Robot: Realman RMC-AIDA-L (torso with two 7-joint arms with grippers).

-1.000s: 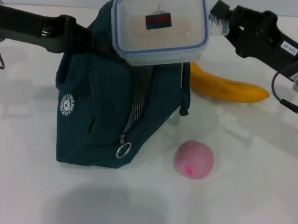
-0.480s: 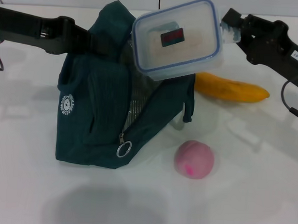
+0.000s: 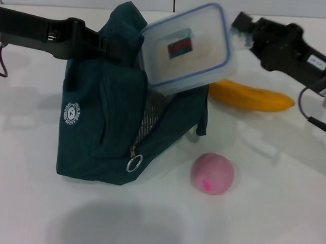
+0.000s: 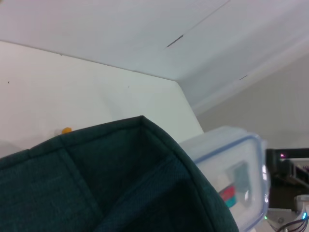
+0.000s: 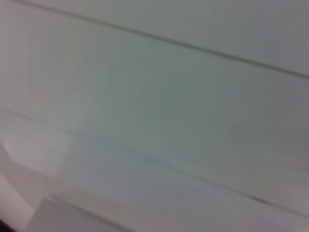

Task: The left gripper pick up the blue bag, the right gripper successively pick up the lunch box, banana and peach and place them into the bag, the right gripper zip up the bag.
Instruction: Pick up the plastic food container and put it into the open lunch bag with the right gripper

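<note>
At upper centre, the right gripper jaws grip the tilted lunch box over the blue bag; the left gripper jaws hold the bag's top.

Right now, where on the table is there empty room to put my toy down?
The near table in front of the blue bag and peach is bare. So is the patch right of the peach, below the banana. It is crowded up top, where the right gripper holds the lunch box tilted at the bag's opening and the left gripper grips the bag.
</note>
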